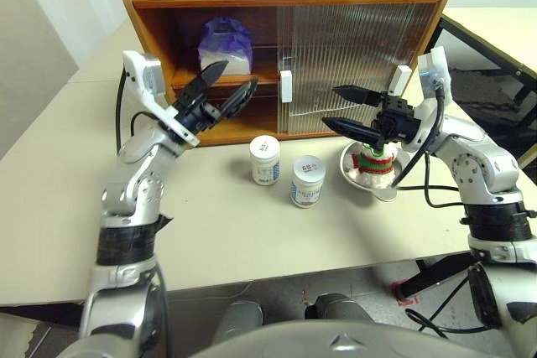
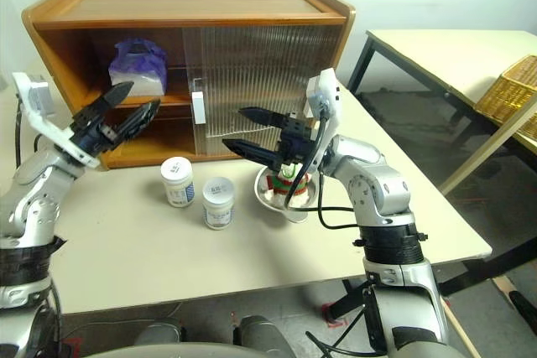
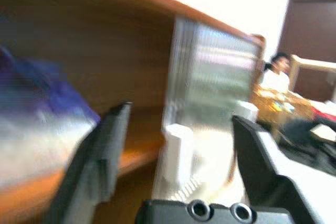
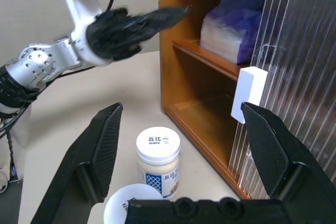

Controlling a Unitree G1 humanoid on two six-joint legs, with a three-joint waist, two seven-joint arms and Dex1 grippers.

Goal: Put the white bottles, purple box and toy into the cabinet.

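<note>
In the head views, your cabinet point(image 1: 285, 48) stands at twelve o'clock on the table point(image 1: 50, 207), its left half uncovered and its ribbed sliding door point(image 1: 357, 64) drawn over the right half. The purple box point(image 1: 225, 46) lies on the upper shelf inside that uncovered half. Your left gripper point(image 1: 226, 83) hangs just in front of the opening, at about ten o'clock from the jars, its two black fingers spread apart with nothing between them. The two white bottles point(image 1: 265, 159) stand upright on the table in front of the cabinet, the second point(image 1: 308, 180) at roughly four o'clock from the first and close beside it without touching. At three o'clock from them the toy point(image 1: 375, 159) sits in a steel bowl point(image 1: 352, 172). Your right gripper point(image 1: 346, 109) hovers over it, fingers wide apart and empty, pointing toward your left.

From your left wrist, the blurred purple box point(image 3: 37, 114) shows on the shelf, with the two spread fingers point(image 3: 100, 156) in front and a white door handle point(image 3: 176, 153) between them. A person point(image 3: 275, 74) sits far behind.

From your right wrist, its own fingers point(image 4: 102, 148) stand wide, framing one jar point(image 4: 158, 158) and the cap of the other point(image 4: 126, 208), with the left gripper point(image 4: 152, 22) near the cabinet edge.
</note>
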